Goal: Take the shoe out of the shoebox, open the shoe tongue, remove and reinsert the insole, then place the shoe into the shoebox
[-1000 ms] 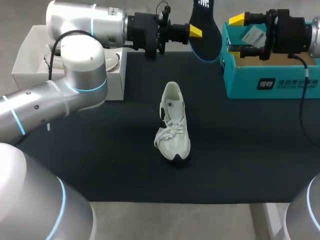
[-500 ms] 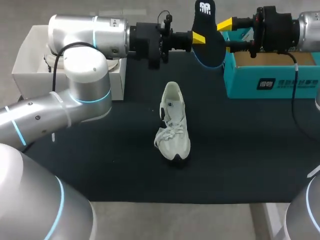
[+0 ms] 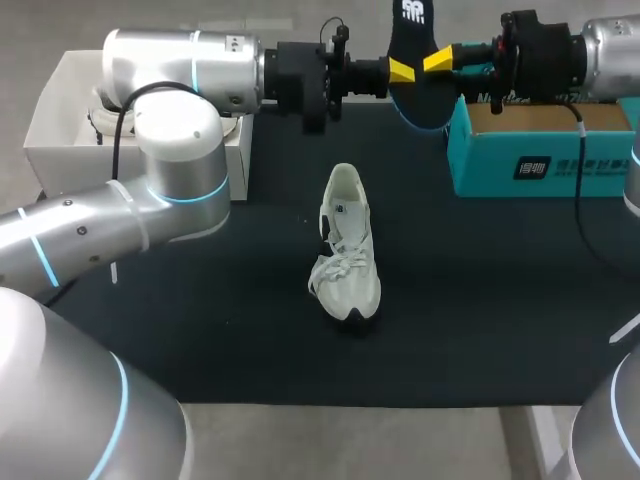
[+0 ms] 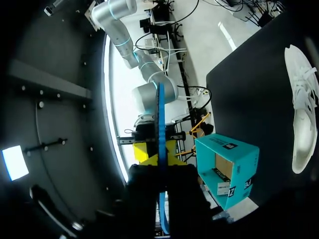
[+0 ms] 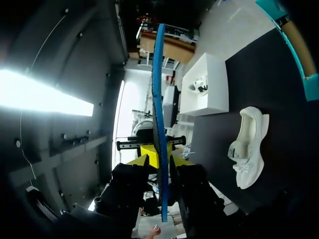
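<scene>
Black mat (image 3: 200,330): one shoe (image 3: 345,250), one white box (image 3: 50,125), one teal box (image 3: 590,165), one insole (image 3: 415,92) in left claw's (image 3: 398,72) clench; right claw (image 3: 440,61) unclear.

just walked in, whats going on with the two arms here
The two arms meet over the far side of the table with the shoe's black insole between them. The left gripper holds it up in the air. The right gripper is at its other face, so this looks like a handover, though I can't tell if the right has clamped on. The white shoe lies on the dark table, outside the open teal shoebox at the right.
</scene>
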Robot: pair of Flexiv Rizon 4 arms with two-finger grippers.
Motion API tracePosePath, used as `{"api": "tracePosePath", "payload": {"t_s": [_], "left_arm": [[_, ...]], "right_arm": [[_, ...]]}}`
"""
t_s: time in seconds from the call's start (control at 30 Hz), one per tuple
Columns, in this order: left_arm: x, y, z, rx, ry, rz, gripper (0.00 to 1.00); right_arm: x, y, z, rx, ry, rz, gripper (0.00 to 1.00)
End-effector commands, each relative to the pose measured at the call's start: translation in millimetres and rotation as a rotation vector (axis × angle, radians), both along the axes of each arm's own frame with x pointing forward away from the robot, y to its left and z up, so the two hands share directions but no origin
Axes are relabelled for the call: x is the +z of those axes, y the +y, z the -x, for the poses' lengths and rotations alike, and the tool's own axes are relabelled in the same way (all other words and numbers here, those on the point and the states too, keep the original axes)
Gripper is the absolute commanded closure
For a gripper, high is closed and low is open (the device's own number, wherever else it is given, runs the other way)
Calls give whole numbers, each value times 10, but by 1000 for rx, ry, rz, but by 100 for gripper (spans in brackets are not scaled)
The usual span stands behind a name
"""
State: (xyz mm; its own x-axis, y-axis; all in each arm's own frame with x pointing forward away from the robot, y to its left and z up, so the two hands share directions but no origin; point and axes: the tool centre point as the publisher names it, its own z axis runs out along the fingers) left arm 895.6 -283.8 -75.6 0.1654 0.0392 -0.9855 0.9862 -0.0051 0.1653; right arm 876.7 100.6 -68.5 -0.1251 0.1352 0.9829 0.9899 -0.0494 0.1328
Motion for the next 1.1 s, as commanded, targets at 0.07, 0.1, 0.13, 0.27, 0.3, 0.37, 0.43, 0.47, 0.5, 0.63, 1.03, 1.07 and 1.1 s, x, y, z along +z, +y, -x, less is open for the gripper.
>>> {"api": "tracePosePath", "payload": {"t_s": [0.07,0.1,0.13,0.27,0.3,0.37,0.43,0.47,0.5,0.63,1.03,1.07,1.1], "left_arm": [[-16,7,-14,1,2,0,100],[-15,8,-15,-1,8,3,100],[-12,8,-14,-4,10,5,100],[-2,0,-8,-9,12,13,100],[-2,-2,-8,-10,12,14,100],[0,1,-5,-27,0,14,100],[-5,34,14,-58,-14,1,46],[-9,65,16,-63,-12,1,0],[-11,101,12,-66,-11,-7,0],[-20,332,-42,-71,-4,-38,0],[-47,1156,-89,-69,29,-208,0],[-66,1231,-75,-74,30,-232,0],[-89,1305,-62,-76,30,-255,0]], "right_arm": [[-18,25,7,5,3,-4,80],[-25,34,11,7,4,-4,85],[-34,39,12,8,5,-4,92],[-58,51,6,11,10,-8,100],[-63,53,3,12,10,-9,100],[-65,53,2,14,9,-9,100],[-75,50,5,6,-1,-1,100],[-78,42,6,-1,-6,2,100],[-78,33,6,-7,-9,5,100],[-56,-6,-9,-32,-42,34,100],[-55,-13,-73,-57,-86,55,100],[-54,-11,-79,-57,-87,55,100],[-54,-10,-85,-58,-88,55,100]]}}
